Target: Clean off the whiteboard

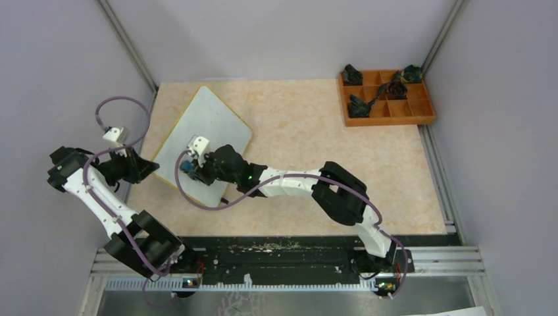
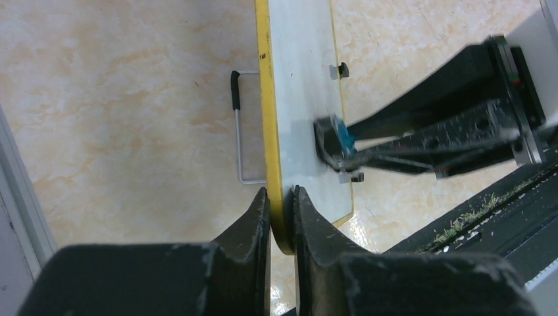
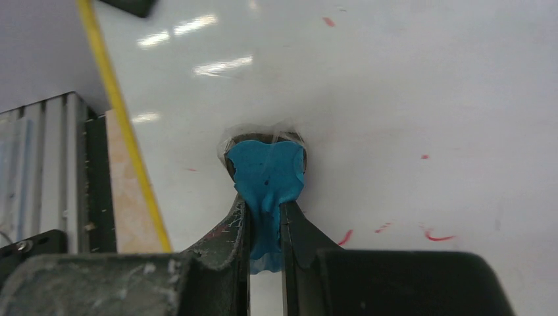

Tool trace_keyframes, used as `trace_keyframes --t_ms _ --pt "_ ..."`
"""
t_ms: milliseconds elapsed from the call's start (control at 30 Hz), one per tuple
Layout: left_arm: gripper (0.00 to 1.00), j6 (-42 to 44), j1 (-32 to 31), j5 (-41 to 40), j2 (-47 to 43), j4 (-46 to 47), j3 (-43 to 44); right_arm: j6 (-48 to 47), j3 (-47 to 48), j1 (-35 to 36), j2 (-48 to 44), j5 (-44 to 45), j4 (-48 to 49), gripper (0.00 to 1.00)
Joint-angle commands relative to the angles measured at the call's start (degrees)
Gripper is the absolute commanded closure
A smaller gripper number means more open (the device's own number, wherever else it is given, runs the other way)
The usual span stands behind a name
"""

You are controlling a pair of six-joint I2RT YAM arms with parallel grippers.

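From above, the whiteboard (image 1: 210, 125) lies left on the table (image 1: 316, 131), long axis slanting far-right; the left wrist shows the left claw (image 2: 281, 197) clamped on its yellow edge (image 2: 270, 131); the right wrist shows the right claw (image 3: 264, 220) pinching a blue eraser (image 3: 266, 171) pressed to it, red flecks (image 3: 434, 234) lying to that claw's right.

whiteboard (image 1: 212, 118) left on table (image 1: 316, 131), tray (image 1: 391, 121) back right

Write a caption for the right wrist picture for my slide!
Right end effector holds a blue eraser against the whiteboard; red specks left.
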Motion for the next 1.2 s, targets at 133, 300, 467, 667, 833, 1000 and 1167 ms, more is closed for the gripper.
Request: trace_keyframes --t_ms 133,300,467,667,833,1000,1167 --pt "1.0 3.44 -1.25 -3.25 -1.19 -2.58 -2.23 3.89 0.44 3.2 -1.19 -2.76 3.28 1.0" --pt "1.0 3.43 -1.26 -3.34 -1.4 -2.55 -2.23 1.49 3.69 1.89 0.69 2.2 -0.66 1.0" --pt "1.0 3.33 -1.4 -3.37 -1.64 -2.6 -2.26 1.69 5.26 -2.43 1.74 4.47 -2.57 1.0" --pt "1.0 3.39 -1.46 -3.52 -1.77 -2.6 -2.05 0.32 6.4 -8.87 2.99 5.26 -3.77 1.0" --pt "1.0 3.42 -1.53 -3.38 -1.47 -2.6 -2.29 0.41 7.56 -12.96 4.78 3.49 -3.93 1.0" --pt "1.0 3.37 -1.56 -3.18 -1.38 -2.6 -2.32 1.17 7.08 -13.05 4.29 0.31 -3.84 1.0" --pt "1.0 3.39 -1.66 -3.27 -1.48 -2.6 -2.57 1.67 2.06 -9.58 1.37 0.74 -0.52 1.0"
